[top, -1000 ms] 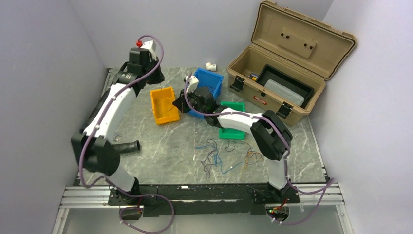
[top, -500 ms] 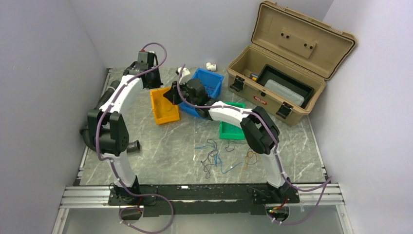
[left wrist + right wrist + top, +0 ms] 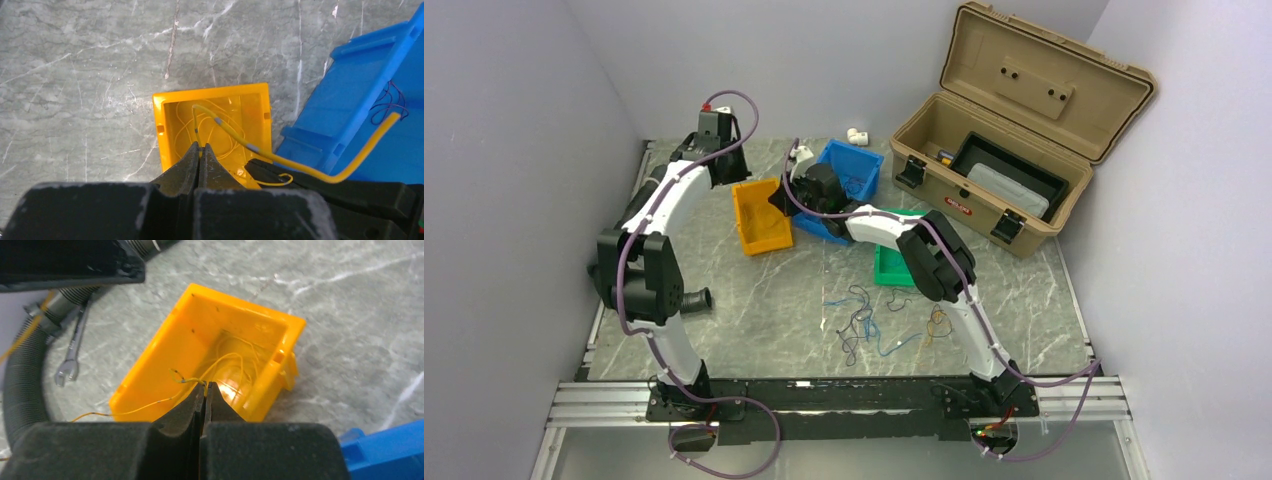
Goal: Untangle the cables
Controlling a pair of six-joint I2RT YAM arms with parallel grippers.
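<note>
A loose tangle of thin blue, green, dark and orange cables (image 3: pixel 874 320) lies on the table in front of the arms. More thin yellow wires (image 3: pixel 235 360) lie coiled in the orange bin (image 3: pixel 759 215). My left gripper (image 3: pixel 724 168) hangs over the bin's far left corner, shut on a yellow wire (image 3: pixel 220 124) that arcs to the right past the right gripper. My right gripper (image 3: pixel 780 200) is at the bin's right side, shut on a yellow wire (image 3: pixel 150 404) that trails left over the bin's rim. I cannot tell whether both hold the same wire.
A blue bin (image 3: pixel 849 170) holding dark wires (image 3: pixel 387 100) and a green bin (image 3: pixel 894 268) sit right of the orange one. An open tan toolbox (image 3: pixel 1014 130) stands at the back right. A black corrugated hose (image 3: pixel 20 385) and a wrench (image 3: pixel 72 352) lie at the left.
My left gripper has come down from high at the back to the orange bin's far corner, its elbow swinging down. My right gripper has moved a little left and farther back.
</note>
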